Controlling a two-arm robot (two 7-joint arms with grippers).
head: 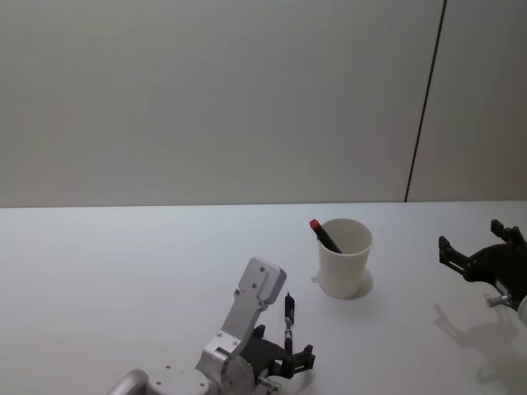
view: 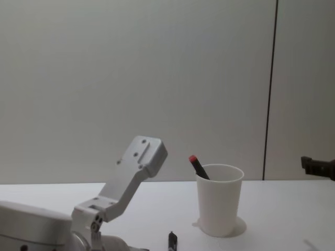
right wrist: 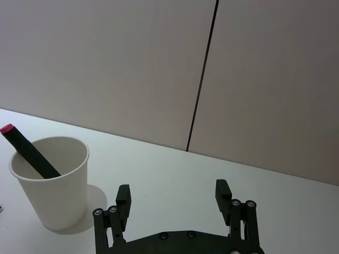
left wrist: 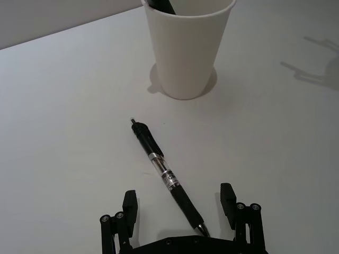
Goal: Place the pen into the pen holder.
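Currently the left gripper (left wrist: 178,194) sits low near the front edge of the worktop (head: 123,271), about midway along it. Its fingers are spread wide and hold nothing, and the black pen (left wrist: 167,177) lies flat on the surface between them. The pen runs slantwise across the gap with its writing tip nearest the palm — so closing fingers may meet it off-centre and skid or roll it away instead of pinching it. A grip that close to the tip would likely let the long end sag or swing on the lift. The paper cup (left wrist: 185,47) stands just beyond, toward the back edge. It looks light and could topple if the pen catches its rim, and a red-capped pen (head: 324,234) leaning inside narrows the opening. The right gripper (head: 471,237) hovers open and empty by the right edge.
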